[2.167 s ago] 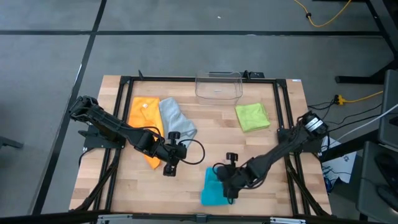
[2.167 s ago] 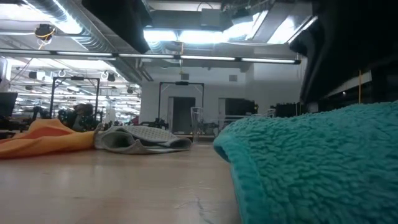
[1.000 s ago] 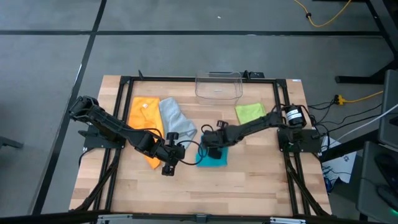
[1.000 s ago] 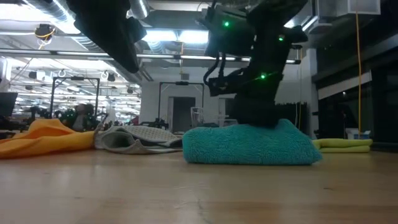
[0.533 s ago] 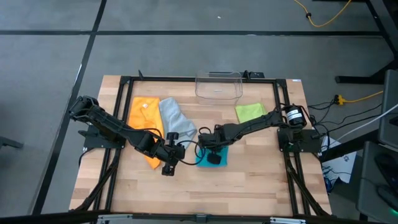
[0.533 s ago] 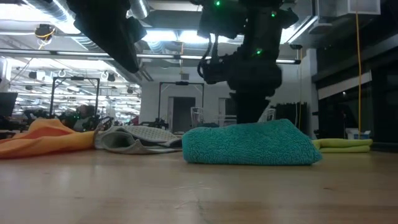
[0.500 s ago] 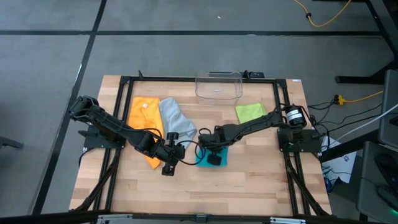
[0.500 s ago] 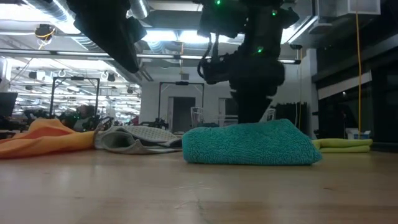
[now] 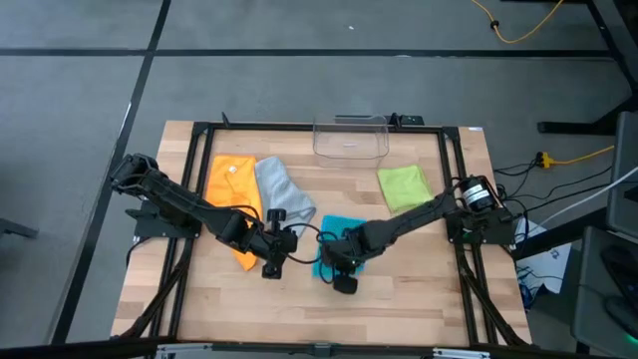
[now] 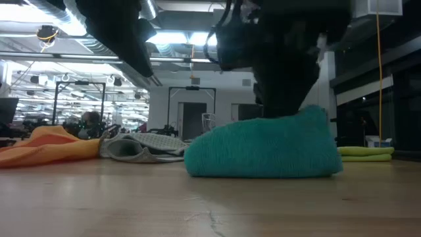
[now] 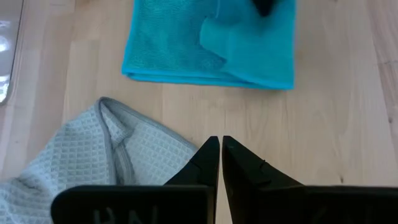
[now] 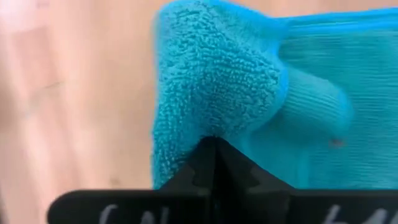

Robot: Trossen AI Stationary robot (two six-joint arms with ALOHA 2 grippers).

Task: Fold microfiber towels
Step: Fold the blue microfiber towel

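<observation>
On the table (image 9: 419, 289), left to right: our orange towel (image 9: 227, 182) and grey towel (image 9: 280, 194) lie unfolded — the left hand (image 9: 271, 269) waits beside them, pinched empty. At centre our right hand (image 9: 344, 282) is clamped on the teal towel (image 9: 332, 244), likely dragging a fold. The lime towel (image 9: 405, 186) sits folded, farther right.

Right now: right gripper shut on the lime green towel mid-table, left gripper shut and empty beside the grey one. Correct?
Wrong colour. The right gripper is shut on the teal towel, as the right wrist view shows; the lime green towel lies untouched near the table's right side. The rest holds: the left gripper is shut and empty beside the grey towel.
</observation>
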